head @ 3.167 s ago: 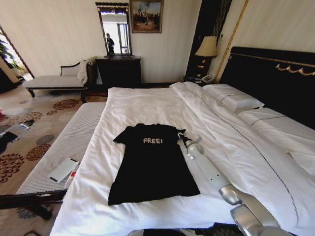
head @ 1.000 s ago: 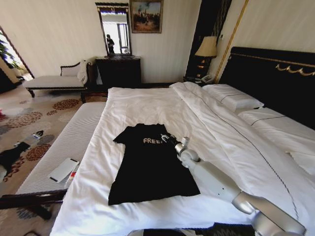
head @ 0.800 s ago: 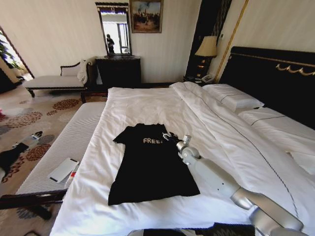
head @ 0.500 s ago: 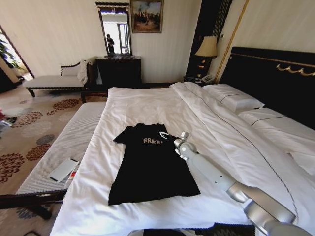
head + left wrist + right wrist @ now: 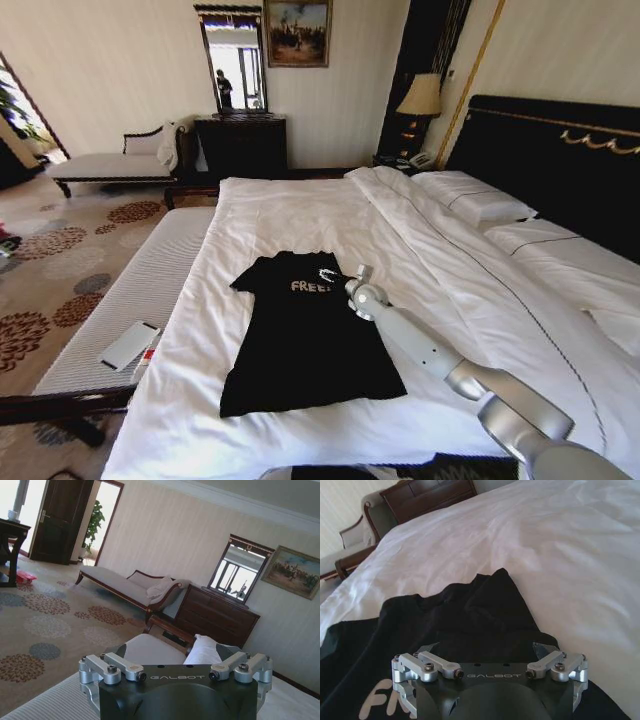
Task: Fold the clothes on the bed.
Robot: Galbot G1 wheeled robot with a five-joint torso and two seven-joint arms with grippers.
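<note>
The clothes, one black T-shirt (image 5: 300,335) with white "FREE!" lettering, lie flat on the white bed (image 5: 290,205). My right gripper (image 5: 327,273) hovers open just over the shirt's right shoulder, beside the lettering, with its arm stretching back across the duvet. In the right wrist view the right gripper (image 5: 487,647) is low above the black fabric (image 5: 485,605), where the sleeve is bunched inward. My left gripper (image 5: 175,652) is held off the bed's left side, open, facing the room.
A white striped bench (image 5: 130,290) runs along the bed's left side with a flat white object (image 5: 130,345) on it. Pillows (image 5: 478,203) and the dark headboard (image 5: 560,160) are at the right. A chaise (image 5: 110,165) and a dresser (image 5: 240,145) stand by the far wall.
My right gripper has moved from the shirt's outer sleeve inward toward the lettering, and the sleeve has come in with it. The left arm has left the head view's left edge.
</note>
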